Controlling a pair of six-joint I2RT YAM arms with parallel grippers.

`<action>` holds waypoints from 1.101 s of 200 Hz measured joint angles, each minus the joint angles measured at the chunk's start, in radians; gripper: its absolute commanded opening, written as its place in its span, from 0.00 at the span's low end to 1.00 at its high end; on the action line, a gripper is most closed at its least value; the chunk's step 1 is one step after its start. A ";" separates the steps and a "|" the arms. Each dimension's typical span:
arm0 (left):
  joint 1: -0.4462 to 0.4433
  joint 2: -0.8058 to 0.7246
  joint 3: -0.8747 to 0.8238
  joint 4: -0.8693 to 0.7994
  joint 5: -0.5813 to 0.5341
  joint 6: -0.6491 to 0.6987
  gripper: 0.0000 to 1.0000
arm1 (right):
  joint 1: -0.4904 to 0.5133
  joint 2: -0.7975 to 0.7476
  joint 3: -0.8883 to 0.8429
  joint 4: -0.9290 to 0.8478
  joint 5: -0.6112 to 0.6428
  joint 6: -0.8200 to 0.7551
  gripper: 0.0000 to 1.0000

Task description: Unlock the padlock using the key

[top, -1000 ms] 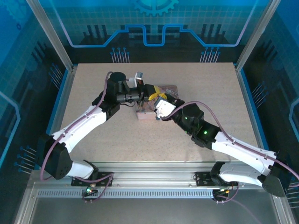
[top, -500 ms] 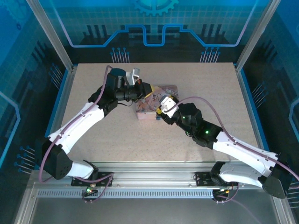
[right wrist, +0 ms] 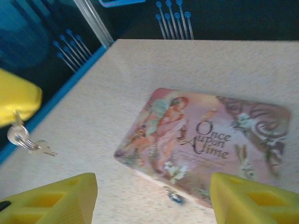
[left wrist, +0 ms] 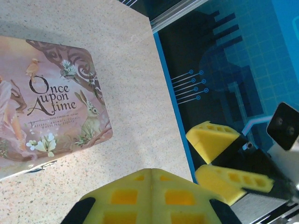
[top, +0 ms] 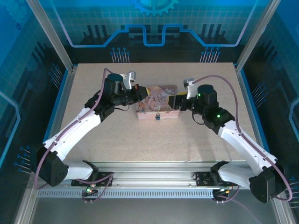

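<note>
Right arm (top: 224, 126) swung back to 3 o'clock of the tin (top: 161, 96), jaws spread. Left jaws pinch the key (right wrist: 46, 149) at 9. Padlock (top: 158, 116) at 6 sits unheld; it may slip when poked.

Top external view, fixed high behind the near edge, looking down over the whole bench (top: 140, 140), left wrist view, close, looking past the left fingers (left wrist: 149, 179) onto the pink tin (left wrist: 51, 121), right wrist view, close, oblique, facing the same tin from the opposite side.
</note>
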 measured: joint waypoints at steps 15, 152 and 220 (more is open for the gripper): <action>-0.015 -0.006 -0.023 0.033 -0.016 0.002 0.00 | -0.027 0.001 -0.039 0.093 -0.100 0.119 0.57; -0.098 -0.047 -0.122 0.299 -0.087 -0.061 0.00 | 0.029 0.113 -0.184 0.702 -0.343 0.654 0.46; -0.107 -0.047 -0.134 0.344 -0.087 -0.089 0.00 | 0.050 0.145 -0.167 0.738 -0.356 0.683 0.32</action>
